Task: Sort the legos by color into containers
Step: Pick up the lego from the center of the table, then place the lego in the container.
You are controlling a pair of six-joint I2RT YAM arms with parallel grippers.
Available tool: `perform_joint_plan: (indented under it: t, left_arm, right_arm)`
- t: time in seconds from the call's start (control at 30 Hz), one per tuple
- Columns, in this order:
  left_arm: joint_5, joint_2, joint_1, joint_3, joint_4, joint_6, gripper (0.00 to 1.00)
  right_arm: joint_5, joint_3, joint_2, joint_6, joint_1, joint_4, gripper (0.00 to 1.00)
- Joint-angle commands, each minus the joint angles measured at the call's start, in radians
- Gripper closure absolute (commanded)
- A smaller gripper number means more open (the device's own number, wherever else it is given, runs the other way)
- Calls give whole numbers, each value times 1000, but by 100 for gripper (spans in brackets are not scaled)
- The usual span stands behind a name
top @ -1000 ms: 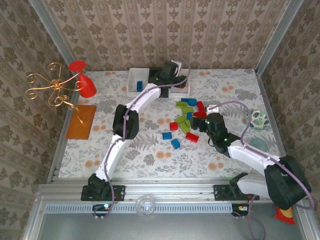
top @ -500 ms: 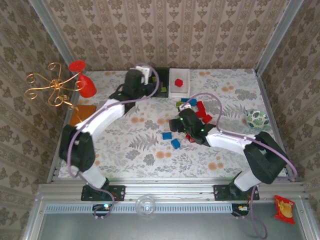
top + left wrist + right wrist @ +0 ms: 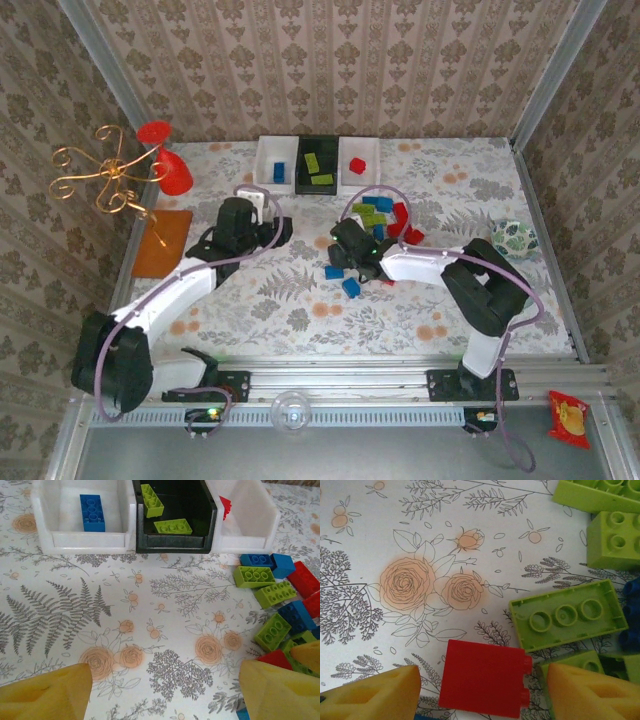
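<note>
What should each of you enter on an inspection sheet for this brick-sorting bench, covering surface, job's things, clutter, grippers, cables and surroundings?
Surface: floral tablecloth, no spills seen.
Job's things: left white bin holds one blue brick; black bin holds two lime green bricks; right white bin holds a red brick; unsorted pile of red, blue and green bricks lies loose.
Clutter: red goblet, gold wire stand, orange mat, teal patterned bowl.
Grippers: left gripper open, empty; right gripper open, astride a second red brick.
Cables: purple cables loop along both arms.
Surroundings: wallpapered walls, aluminium frame.
</note>
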Motion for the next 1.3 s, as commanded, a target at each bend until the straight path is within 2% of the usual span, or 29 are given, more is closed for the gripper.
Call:
perform_joint_plan:
  t: [0.0,0.43,0.73,0.93,1.1,1.27]
  left_arm:
    - [-22,-48,11,-43,-29,-20,21]
    - [-18,-69,57,-108,-4,-18,22]
    - [-15,-95,70,-129,-4,-13,21]
    - [-9,-103,77,-135,-3,-13,21]
    - [3,-104,78,-142,2,-10,21]
    - [24,-110,80,-146,6,-7,20]
  right_arm:
    - [50,29,26,8,9,-36,31]
    - [20,89,105,11,20,-15,38]
    - [-20,115,140,-41,1,-28,49]
    - [-44,145,53,-83,-24,-5,55]
    - [-114,154,-37,-57,-110,99,56]
    - [-126,235,4,-12,-216,155,57]
